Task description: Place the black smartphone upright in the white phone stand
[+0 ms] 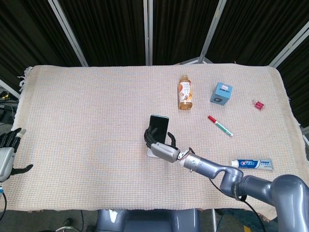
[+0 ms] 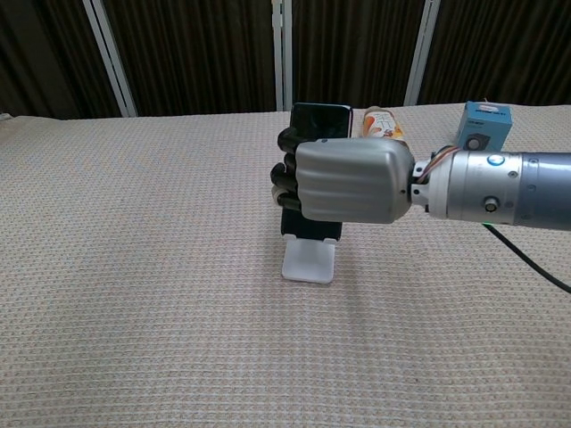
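Note:
The black smartphone (image 1: pixel 159 123) (image 2: pixel 318 120) stands upright at mid-table, its lower end down at the ledge of the white phone stand (image 2: pixel 309 262) (image 1: pixel 151 154). My right hand (image 1: pixel 162 149) (image 2: pixel 350 182) reaches in from the right and is letting go of the phone, thumb clear of its right edge, dark fingers curled over its left edge. The back of the hand hides most of the phone and the stand's upright in the chest view. My left hand (image 1: pixel 7 151) hangs off the table's left edge, holding nothing, fingers apart.
An orange drink bottle (image 1: pixel 185 92) lies behind the phone, a blue box (image 1: pixel 221 92) to its right. A red-and-green marker (image 1: pixel 219 125), a toothpaste tube (image 1: pixel 253 164) and a small red object (image 1: pixel 259 104) lie on the right side of the woven cloth.

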Action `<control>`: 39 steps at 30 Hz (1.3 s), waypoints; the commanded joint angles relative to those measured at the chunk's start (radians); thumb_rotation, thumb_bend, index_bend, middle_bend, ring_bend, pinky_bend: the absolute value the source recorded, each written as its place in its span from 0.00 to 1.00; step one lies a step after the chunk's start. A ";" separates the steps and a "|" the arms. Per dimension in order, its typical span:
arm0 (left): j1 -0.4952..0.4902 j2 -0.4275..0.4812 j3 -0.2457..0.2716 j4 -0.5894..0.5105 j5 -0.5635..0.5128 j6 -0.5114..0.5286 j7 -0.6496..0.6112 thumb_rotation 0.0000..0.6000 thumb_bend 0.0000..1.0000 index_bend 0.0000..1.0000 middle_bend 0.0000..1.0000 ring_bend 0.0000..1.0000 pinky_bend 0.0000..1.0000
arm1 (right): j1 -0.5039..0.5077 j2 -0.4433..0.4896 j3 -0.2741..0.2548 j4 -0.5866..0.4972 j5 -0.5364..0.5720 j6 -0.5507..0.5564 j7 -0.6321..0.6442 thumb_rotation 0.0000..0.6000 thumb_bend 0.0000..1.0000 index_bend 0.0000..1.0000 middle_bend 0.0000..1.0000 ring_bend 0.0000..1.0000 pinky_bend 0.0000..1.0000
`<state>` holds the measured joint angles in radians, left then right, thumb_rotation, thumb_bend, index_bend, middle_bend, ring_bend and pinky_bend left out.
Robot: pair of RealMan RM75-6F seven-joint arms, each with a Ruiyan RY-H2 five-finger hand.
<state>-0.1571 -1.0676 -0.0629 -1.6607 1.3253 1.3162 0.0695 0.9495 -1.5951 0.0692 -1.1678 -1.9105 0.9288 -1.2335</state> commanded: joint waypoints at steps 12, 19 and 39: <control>0.002 0.001 0.004 -0.007 0.008 0.007 0.004 1.00 0.00 0.00 0.00 0.00 0.00 | -0.034 0.025 -0.002 -0.030 0.005 0.051 -0.007 1.00 0.13 0.05 0.16 0.42 0.30; 0.007 0.007 0.008 -0.018 0.023 0.020 0.000 1.00 0.00 0.00 0.00 0.00 0.00 | -0.060 0.063 0.004 -0.085 0.005 0.091 -0.030 1.00 0.12 0.02 0.14 0.42 0.29; 0.046 -0.036 0.021 0.025 0.175 0.184 0.034 1.00 0.00 0.00 0.00 0.00 0.00 | -0.513 0.323 -0.064 -0.266 0.164 0.667 0.529 1.00 0.00 0.00 0.00 0.14 0.03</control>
<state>-0.1148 -1.0984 -0.0449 -1.6409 1.4933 1.4946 0.1019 0.5236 -1.2948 0.0269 -1.4183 -1.8152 1.5218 -0.8176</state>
